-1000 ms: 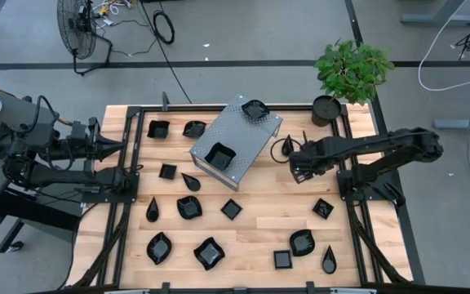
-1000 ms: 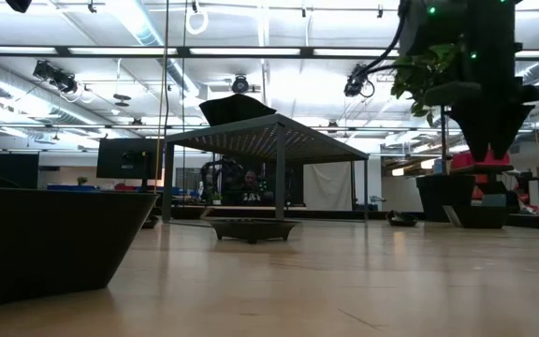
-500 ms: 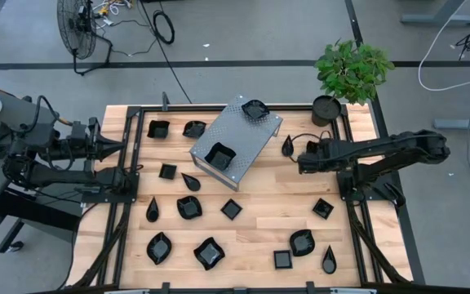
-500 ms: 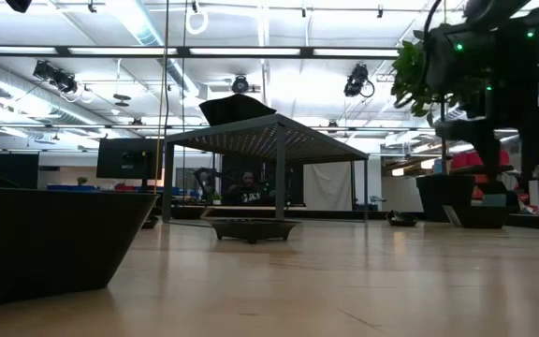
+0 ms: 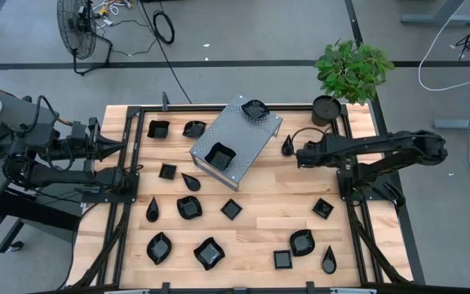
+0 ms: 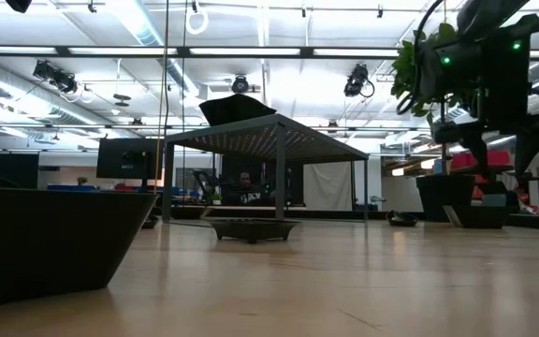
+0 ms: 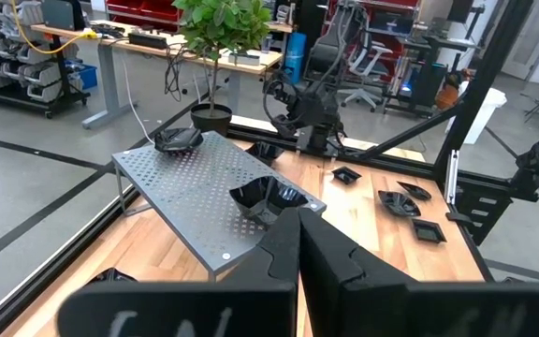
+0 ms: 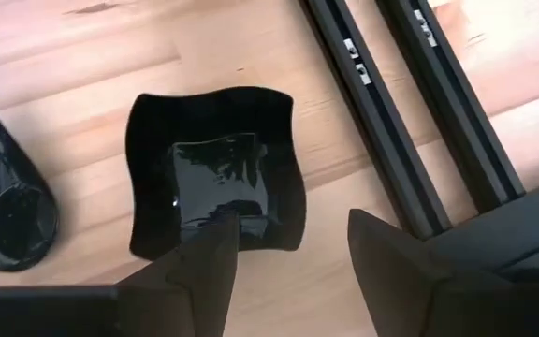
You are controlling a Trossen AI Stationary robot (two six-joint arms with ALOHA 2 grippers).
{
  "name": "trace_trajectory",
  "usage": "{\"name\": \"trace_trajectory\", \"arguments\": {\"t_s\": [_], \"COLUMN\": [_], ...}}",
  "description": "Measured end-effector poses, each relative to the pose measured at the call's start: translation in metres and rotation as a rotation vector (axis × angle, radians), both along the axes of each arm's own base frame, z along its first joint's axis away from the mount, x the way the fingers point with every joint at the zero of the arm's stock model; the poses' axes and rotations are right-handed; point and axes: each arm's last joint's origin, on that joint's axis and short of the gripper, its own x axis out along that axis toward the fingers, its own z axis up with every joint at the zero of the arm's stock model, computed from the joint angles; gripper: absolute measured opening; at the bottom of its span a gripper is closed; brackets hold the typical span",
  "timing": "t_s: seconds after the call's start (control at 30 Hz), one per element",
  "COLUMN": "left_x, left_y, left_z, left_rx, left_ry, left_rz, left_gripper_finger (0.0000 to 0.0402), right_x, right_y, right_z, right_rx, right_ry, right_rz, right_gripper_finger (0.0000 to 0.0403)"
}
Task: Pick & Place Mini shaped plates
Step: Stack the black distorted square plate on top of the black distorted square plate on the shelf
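Several small glossy black plates lie on the wooden table [image 5: 259, 196]. Two more sit on the grey perforated metal box [image 5: 247, 131], one at its far corner [image 5: 254, 109] and one near its front [image 5: 219, 155]. My right gripper [image 5: 299, 155] hangs open above the table at its right. In the right wrist view its fingers [image 8: 290, 225] stand over the near rim of a wavy square plate [image 8: 218, 178]; the arm hides this plate from above. A teardrop plate [image 8: 7, 211] lies beside it. My left gripper [image 7: 298, 234] waits shut at the left edge [image 5: 125, 147].
A round black plant pot [image 5: 326, 110] with a green plant stands at the far right corner. Black frame rails [image 8: 410, 140] run close beside the wavy plate. More plates lie along the near half [image 5: 209, 253] and at the near right [image 5: 302, 242].
My right gripper has moved a little toward the far edge and turned about its wrist. In the low view its two fingers now show side by side, pointing down. The plates have kept their places.
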Motion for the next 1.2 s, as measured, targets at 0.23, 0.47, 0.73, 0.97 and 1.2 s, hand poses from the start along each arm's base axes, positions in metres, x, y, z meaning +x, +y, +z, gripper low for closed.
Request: {"name": "trace_trajectory", "arguments": {"t_s": [0.23,0.47,0.73,0.97,1.2], "left_x": [0.000,0.000,0.000,0.000,0.000], "left_y": [0.000,0.000,0.000,0.000,0.000], "left_z": [0.000,0.000,0.000,0.000,0.000], "left_rx": [0.000,0.000,0.000,0.000,0.000], "left_ry": [0.000,0.000,0.000,0.000,0.000], "left_rz": [0.000,0.000,0.000,0.000,0.000], "left_gripper_finger": [0.0005,0.0005,0.0005,0.0005,0.0005], "right_x": [0.024,0.035,0.026,0.027,0.029], "right_y": [-0.005,-0.011,-0.014,-0.018,-0.025], "right_z": [-0.007,-0.015,-0.030,-0.036,-0.048], "right_rx": [0.018,0.043,0.009,-0.070,-0.078], "right_ry": [-0.101,-0.032,-0.054,-0.093,-0.088], "right_rz": [0.216,0.402,0.252,0.237,0.211], "right_gripper_finger": [0.0206,0.0206,0.0206,0.0206,0.0206]}}
